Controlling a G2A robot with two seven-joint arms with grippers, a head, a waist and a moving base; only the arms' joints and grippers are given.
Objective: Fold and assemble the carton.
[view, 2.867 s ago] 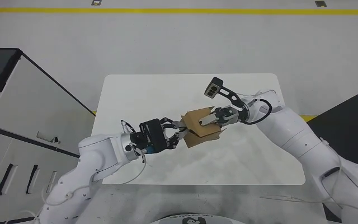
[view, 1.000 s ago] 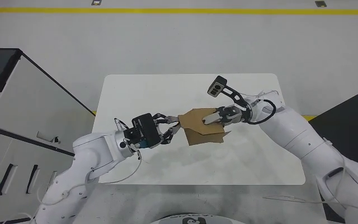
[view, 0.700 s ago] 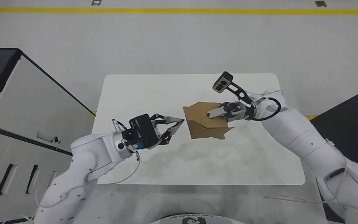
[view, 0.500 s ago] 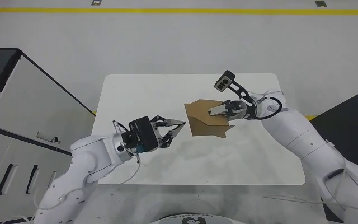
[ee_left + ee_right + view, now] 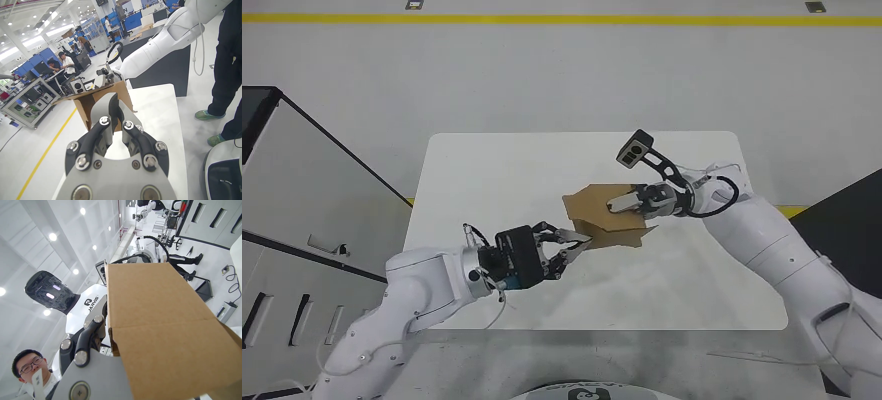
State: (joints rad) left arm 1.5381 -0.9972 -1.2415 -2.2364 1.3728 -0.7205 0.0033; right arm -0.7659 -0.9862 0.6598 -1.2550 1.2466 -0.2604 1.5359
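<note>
- At the centre of the top view stands one white rectangular table [image 5: 492,180], and the single brown corrugated cardboard carton [image 5: 604,215] is held over its middle, a little right of the frame's centre.
- The carton is only partly formed. Its walls stand at slanted angles, and in the left wrist view one flap juts out flat from the top edge of the near wall [image 5: 123,94].
- The carton's lower edge hangs well clear of the tabletop.
- Two grippers are at the carton, one at each end.
- The right gripper [image 5: 620,205] comes in from the right of the top view and is clamped on the carton's upper right part. In its own wrist view a broad plain cardboard panel [image 5: 160,323] runs across it, its torn-looking edge just beside one grey finger [image 5: 97,330].
- The left gripper [image 5: 580,243] comes in from the lower left of the top view and meets the carton's lower left corner.
- In the left wrist view its two fingers [image 5: 100,108] are drawn together with almost no gap, right against the near wall. Whether any cardboard is pinched between them cannot be told.
- One yellow floor line [image 5: 542,18] crosses the top edge of the top view, well apart from the table.
</note>
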